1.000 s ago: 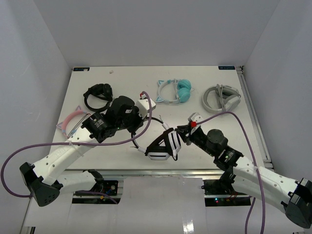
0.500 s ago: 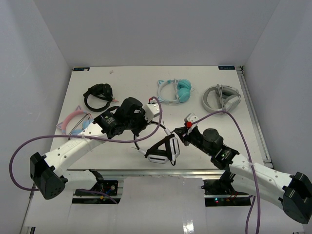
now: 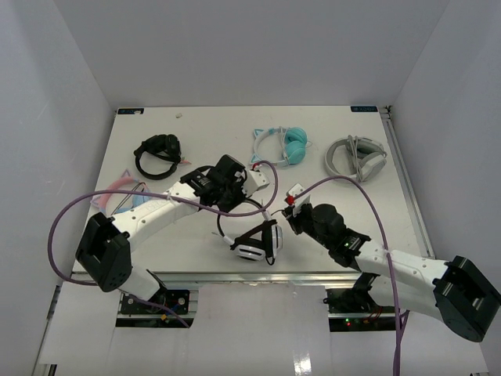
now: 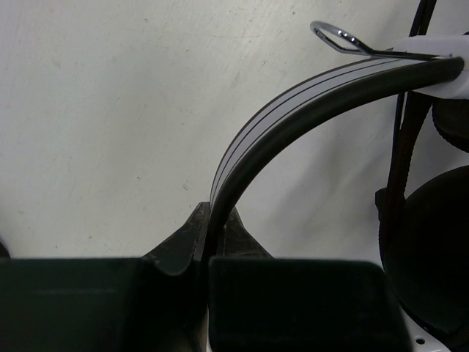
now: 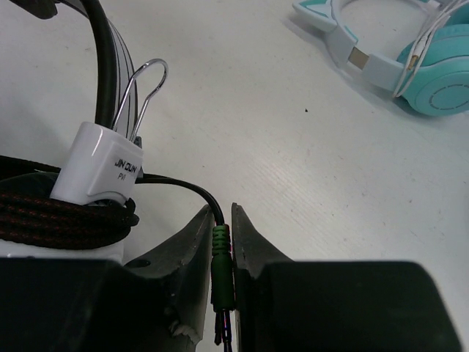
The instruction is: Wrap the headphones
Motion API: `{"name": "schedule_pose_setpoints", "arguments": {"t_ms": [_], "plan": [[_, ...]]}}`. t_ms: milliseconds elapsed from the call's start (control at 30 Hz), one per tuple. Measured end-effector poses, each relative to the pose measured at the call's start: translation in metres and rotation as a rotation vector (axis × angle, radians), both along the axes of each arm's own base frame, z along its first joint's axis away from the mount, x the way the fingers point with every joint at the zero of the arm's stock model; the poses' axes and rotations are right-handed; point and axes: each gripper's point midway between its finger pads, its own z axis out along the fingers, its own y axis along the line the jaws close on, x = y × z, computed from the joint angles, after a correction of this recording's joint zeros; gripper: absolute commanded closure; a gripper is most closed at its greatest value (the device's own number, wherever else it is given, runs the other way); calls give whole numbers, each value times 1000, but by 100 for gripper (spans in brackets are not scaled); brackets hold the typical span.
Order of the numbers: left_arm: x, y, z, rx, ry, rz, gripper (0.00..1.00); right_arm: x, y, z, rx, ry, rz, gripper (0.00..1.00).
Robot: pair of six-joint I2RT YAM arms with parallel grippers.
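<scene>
- Left gripper (image 4: 210,220): fingers pinched tight on the headband (image 4: 293,99) of the headphones (image 3: 252,251). We see the band wedged edge-on between the jaws, arching up and to the right from there.
- Right gripper (image 5: 222,224): closed down on the green plug (image 5: 222,257) at the end of the thin black cable (image 5: 179,188). The cable curves left from the plug toward the ear cup.
- The headphones are held up above the table (image 3: 219,133), near-centre, between the two grippers. The ear cups are just near of the left gripper and left of the right one.
- In the right wrist view we see a white slider block (image 5: 102,172) printed "JIN QUN", with a metal wire loop (image 5: 150,84) above it and a dark braided cable in loops below.
- On the table: teal cat-ear headphones (image 3: 286,146) far centre, grey-and-white headphones (image 3: 356,157) far right, black headphones (image 3: 159,154) far left. All are well apart from ours.
</scene>
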Motion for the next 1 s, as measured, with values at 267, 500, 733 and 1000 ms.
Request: {"name": "schedule_pose_setpoints", "arguments": {"t_ms": [267,500,733,1000], "plan": [[26,3,-51,65,112,43,100,14,2,-45,-77,64,-28,82],[32,4,-63,61,137,60,97,23,-1,-68,-78,125,-47,81],[46,3,-59,47,82,74,62,36,0,-80,-76,162,-66,77],[63,5,-59,30,25,96,65,63,12,-79,-54,175,-93,62]]}}
